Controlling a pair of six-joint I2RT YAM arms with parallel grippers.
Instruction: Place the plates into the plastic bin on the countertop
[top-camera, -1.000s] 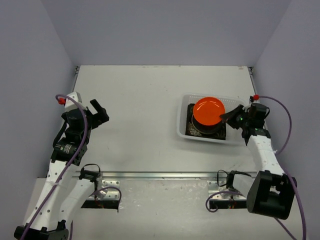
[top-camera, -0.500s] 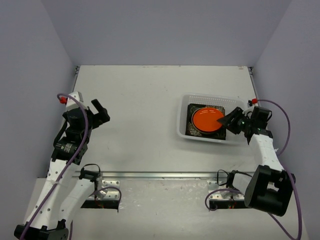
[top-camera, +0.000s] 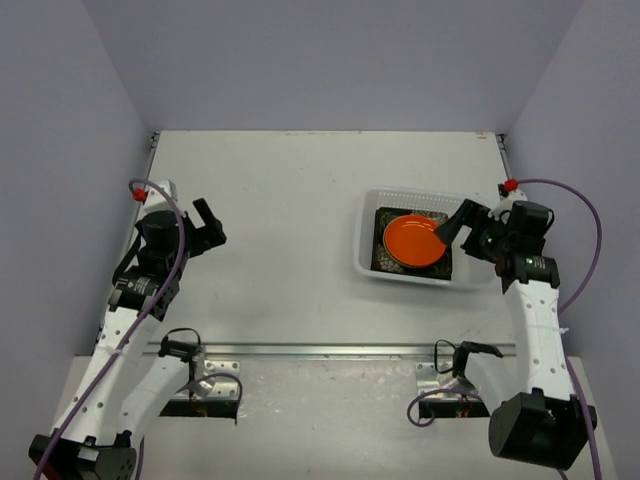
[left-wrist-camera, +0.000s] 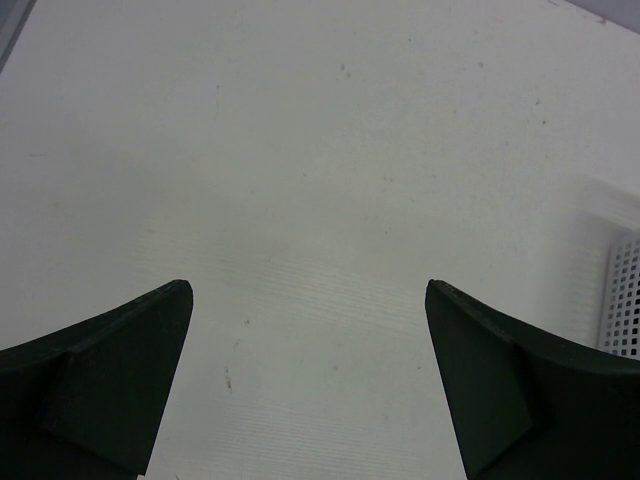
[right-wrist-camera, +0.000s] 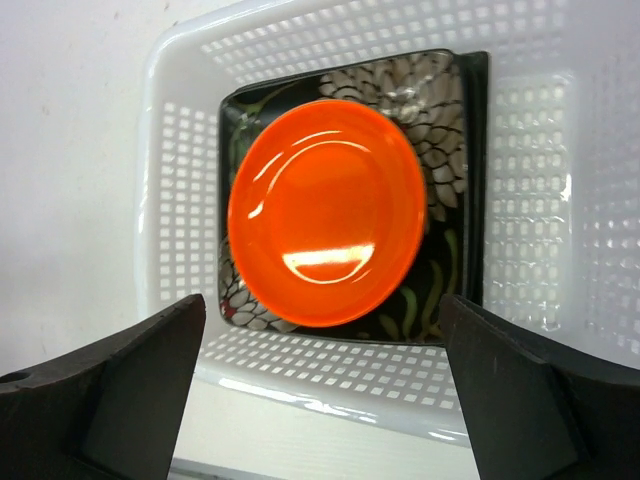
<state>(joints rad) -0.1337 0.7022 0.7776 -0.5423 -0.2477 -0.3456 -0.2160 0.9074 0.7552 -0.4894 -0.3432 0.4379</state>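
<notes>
A round orange plate (top-camera: 414, 240) (right-wrist-camera: 327, 212) lies on a black floral square plate (top-camera: 442, 268) (right-wrist-camera: 447, 270) inside the white lattice plastic bin (top-camera: 365, 245) (right-wrist-camera: 180, 240) on the white countertop (top-camera: 290, 200). My right gripper (top-camera: 462, 228) (right-wrist-camera: 320, 385) hangs open over the bin's right side, holding nothing, its fingers wide of the orange plate. Far to the left, my left gripper (top-camera: 207, 230) (left-wrist-camera: 308, 375) stands open above bare countertop (left-wrist-camera: 320, 180), nothing between its fingers. The edge of another black square plate shows under the floral one.
A metal strip (top-camera: 320, 350) runs along the countertop's front edge. Pale lavender walls (top-camera: 330, 60) enclose the surface on three sides. A corner of the bin (left-wrist-camera: 625, 300) shows at the right edge of the left wrist view.
The right gripper let go of the orange plate, which dropped flat onto the black floral plate in the bin; the gripper opened and drew back right. The left arm shifted slightly.
</notes>
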